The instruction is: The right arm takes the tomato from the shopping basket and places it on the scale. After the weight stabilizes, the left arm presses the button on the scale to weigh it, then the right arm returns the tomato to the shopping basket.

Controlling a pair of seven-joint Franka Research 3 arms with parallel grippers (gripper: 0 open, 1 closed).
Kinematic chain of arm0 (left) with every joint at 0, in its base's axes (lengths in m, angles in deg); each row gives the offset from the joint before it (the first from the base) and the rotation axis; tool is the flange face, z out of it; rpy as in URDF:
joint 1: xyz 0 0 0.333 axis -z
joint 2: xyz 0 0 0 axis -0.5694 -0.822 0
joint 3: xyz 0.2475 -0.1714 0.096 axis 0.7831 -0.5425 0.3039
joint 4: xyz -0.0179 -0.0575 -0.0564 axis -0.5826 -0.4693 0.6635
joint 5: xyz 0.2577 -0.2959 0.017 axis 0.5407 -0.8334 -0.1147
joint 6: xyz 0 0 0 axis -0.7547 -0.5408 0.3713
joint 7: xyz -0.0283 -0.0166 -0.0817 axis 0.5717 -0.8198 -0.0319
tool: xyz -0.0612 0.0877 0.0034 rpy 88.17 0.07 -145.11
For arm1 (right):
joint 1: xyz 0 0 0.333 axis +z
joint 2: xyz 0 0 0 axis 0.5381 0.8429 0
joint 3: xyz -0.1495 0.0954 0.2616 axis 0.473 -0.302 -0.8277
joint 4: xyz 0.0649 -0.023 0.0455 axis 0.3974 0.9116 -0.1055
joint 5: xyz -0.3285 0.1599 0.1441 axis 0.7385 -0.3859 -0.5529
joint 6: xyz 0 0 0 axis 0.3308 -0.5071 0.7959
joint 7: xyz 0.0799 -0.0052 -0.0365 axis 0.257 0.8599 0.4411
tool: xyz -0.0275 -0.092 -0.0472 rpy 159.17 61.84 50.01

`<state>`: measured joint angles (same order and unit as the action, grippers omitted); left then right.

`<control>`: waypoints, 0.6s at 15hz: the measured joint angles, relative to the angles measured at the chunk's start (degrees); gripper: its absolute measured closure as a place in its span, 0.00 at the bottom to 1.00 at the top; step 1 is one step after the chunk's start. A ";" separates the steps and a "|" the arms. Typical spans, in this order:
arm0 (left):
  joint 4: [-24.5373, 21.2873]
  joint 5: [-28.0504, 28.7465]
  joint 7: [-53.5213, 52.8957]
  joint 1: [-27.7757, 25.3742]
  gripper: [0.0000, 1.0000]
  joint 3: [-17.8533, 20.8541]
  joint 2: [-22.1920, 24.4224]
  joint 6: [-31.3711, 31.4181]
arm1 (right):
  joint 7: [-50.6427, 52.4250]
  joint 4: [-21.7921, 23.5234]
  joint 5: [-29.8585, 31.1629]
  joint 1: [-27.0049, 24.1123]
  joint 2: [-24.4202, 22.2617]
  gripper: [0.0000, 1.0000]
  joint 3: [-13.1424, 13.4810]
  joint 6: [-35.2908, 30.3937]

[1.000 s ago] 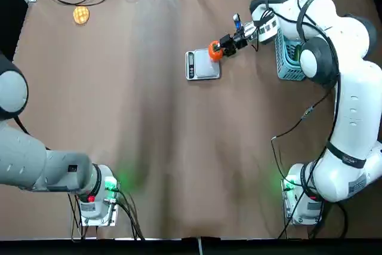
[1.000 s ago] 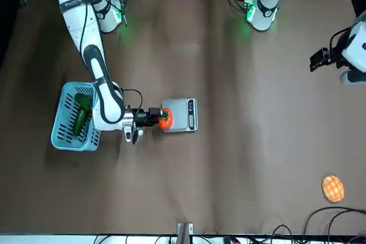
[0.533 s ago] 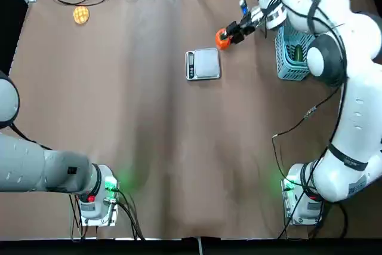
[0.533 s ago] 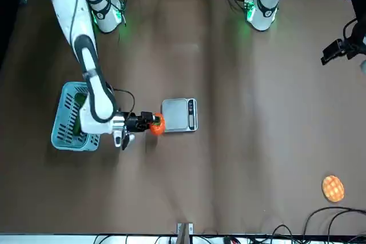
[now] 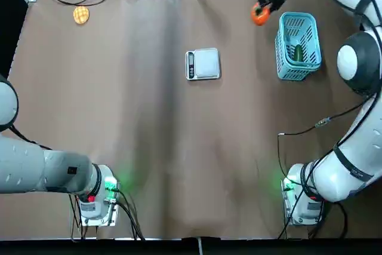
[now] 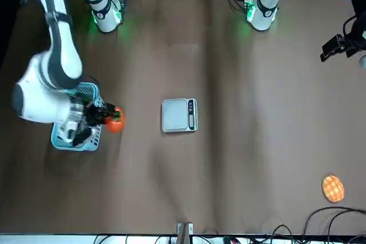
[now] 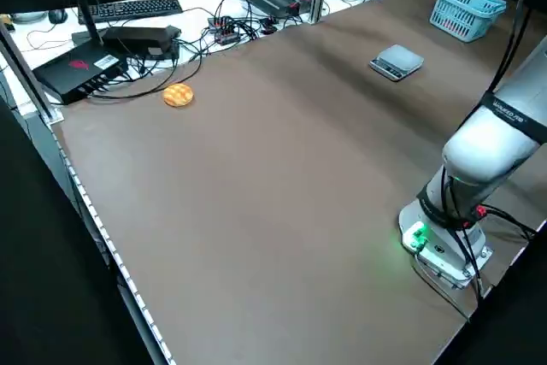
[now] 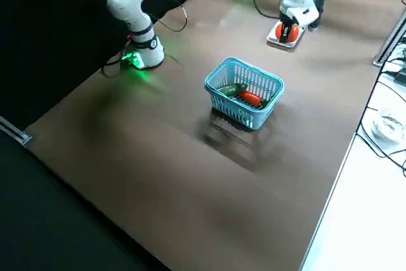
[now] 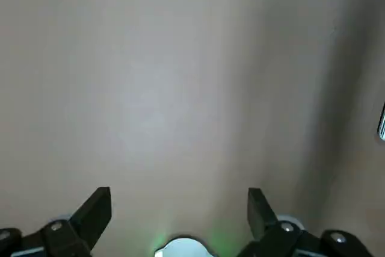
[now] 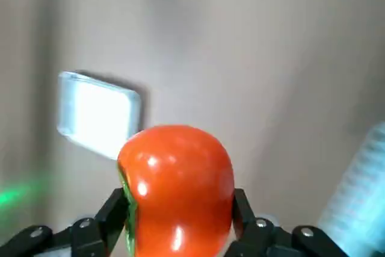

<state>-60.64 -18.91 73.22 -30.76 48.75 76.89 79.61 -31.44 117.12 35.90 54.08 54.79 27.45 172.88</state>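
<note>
My right gripper [image 5: 262, 9] is shut on the orange-red tomato [image 5: 259, 15] and holds it raised in the air beside the back corner of the light-blue shopping basket [image 5: 298, 58]. In the right wrist view the tomato [image 10: 177, 179] sits between both fingers [image 10: 113, 212], with the scale [image 10: 96, 112] farther off. The silver scale [image 5: 203, 64] lies at mid table with its plate bare and its dark display strip on the left arm's side. The button is too small to make out. My left gripper [image 9: 179, 209] is open, held high over bare table at the left edge.
A green vegetable [image 8: 229, 89] and a red item [image 8: 250, 98] lie in the basket. A flat orange-yellow waffle disc [image 5: 81, 15] rests at the back left corner. Cables and boxes [image 7: 128, 36] line the table's far edge. The arm bases [image 5: 98, 198] glow green at the near edge.
The right gripper has lifted the tomato off the scale and carried it up and toward the basket's back corner. The left arm has drawn slightly farther outward.
</note>
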 joint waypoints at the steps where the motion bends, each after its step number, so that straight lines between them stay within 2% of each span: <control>1: -0.13 0.00 -0.50 0.09 0.00 -0.14 0.00 -0.14 | -1.15 -1.30 5.07 -0.04 -0.49 0.25 1.07 -0.75; 3: -0.39 0.00 -2.51 0.30 0.00 -0.29 -0.01 -0.19 | -2.01 -2.50 12.71 -0.11 -0.56 0.25 3.02 -1.00; 5: -0.46 0.00 -5.96 0.28 0.00 -0.29 -0.04 -0.13 | -4.48 -2.50 17.72 -0.11 -0.36 0.25 5.01 -1.09; 9: -0.46 0.00 -7.62 -0.02 0.00 -0.26 -0.04 -0.12 | -11.67 -1.76 23.78 -0.09 0.46 0.25 5.80 -2.94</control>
<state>-61.11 -18.91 65.60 -30.79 48.49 76.85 79.48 -43.11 115.36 59.68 54.00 55.25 33.25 169.94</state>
